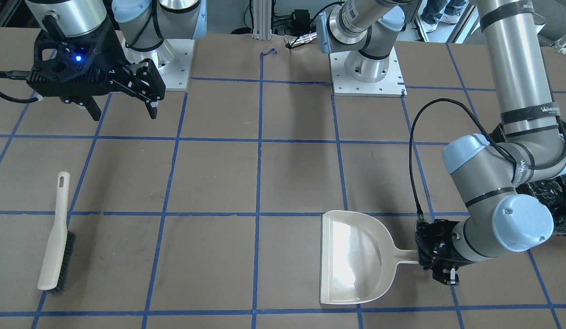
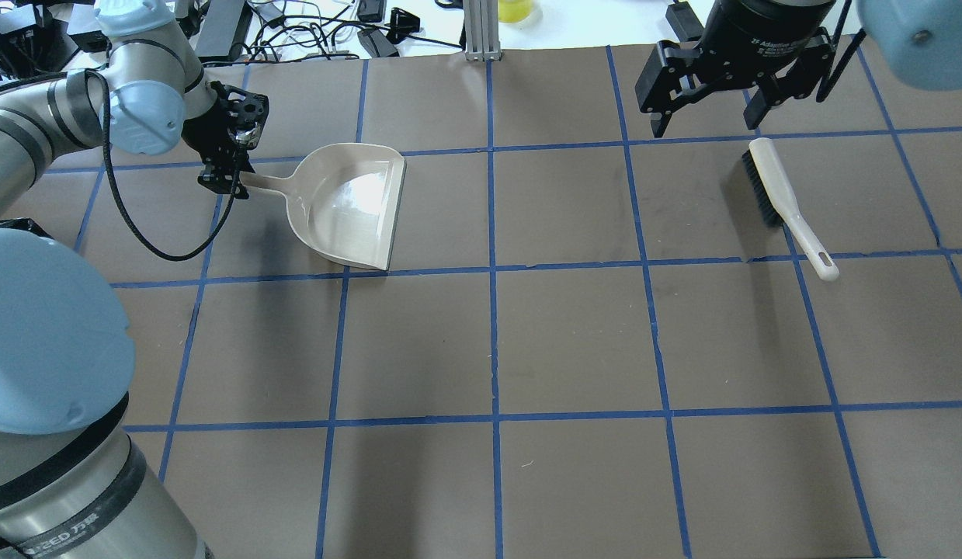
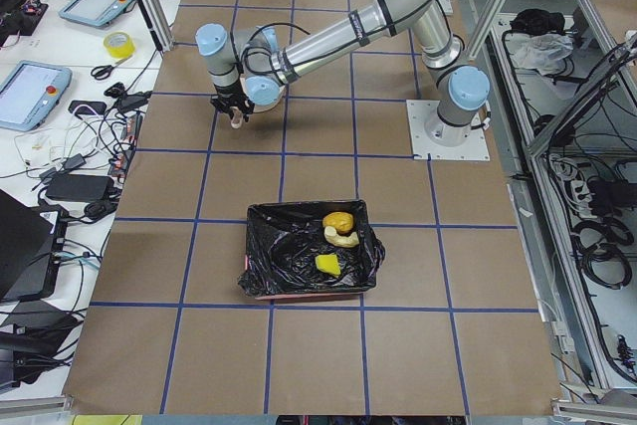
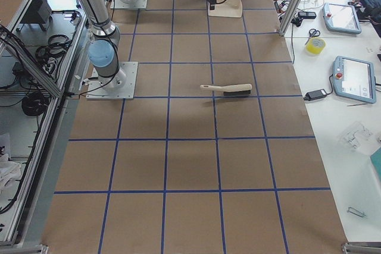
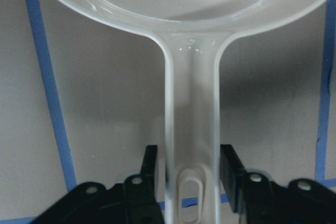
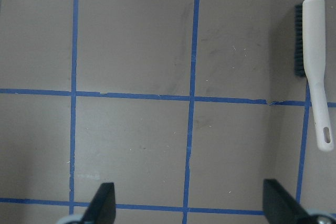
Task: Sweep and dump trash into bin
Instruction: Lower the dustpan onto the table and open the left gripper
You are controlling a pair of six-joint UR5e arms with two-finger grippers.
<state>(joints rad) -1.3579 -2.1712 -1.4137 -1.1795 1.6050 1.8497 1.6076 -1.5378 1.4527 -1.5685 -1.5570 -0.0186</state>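
Observation:
The bin (image 3: 279,246), a box lined with a black bag, shows in the exterior left view and holds the trash: a golden-brown lump (image 3: 338,219), a tan croissant (image 3: 344,238) and a yellow-green wedge (image 3: 326,264). The beige dustpan (image 2: 349,206) lies flat and empty on the table. My left gripper (image 5: 190,166) is at the end of the dustpan's handle (image 5: 191,103), with its jaws on either side and narrow gaps showing, so it is open. My right gripper (image 2: 704,128) is open and empty, above the table beside the brush (image 2: 776,190).
The brush also shows in the front view (image 1: 54,237) and in the right wrist view (image 6: 313,51). The bin's black bag (image 1: 557,201) sits behind my left arm's elbow. Tablets, tape and cables lie on the white bench (image 4: 333,52) past the table's far edge.

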